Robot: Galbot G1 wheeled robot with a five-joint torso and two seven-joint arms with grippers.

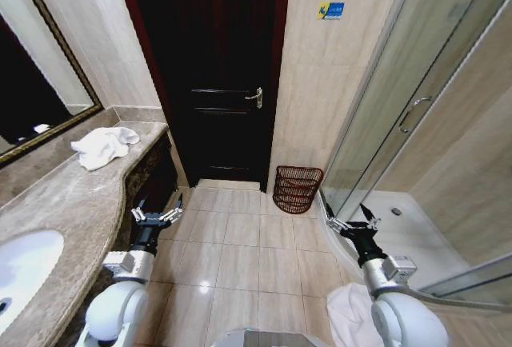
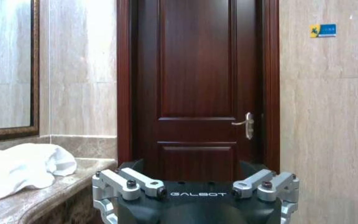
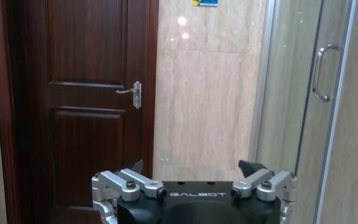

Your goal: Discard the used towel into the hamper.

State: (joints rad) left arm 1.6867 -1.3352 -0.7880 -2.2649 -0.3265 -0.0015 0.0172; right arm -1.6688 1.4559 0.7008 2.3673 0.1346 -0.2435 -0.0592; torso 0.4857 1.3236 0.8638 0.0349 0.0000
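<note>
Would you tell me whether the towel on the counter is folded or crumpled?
Crumpled: the white towel lies in a loose, bunched heap on the marble counter near the mirror, with uneven folds and no flat stacked edges.

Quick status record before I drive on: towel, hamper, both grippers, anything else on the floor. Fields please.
towel: white towel bunched on the counter, far end near the mirror, untouched
hamper: wire hamper on the floor by the wall, between door and shower glass
left gripper: open, empty, low beside the counter edge
right gripper: open, empty, near the shower base
other: white cloth on the floor by the right arm
</note>
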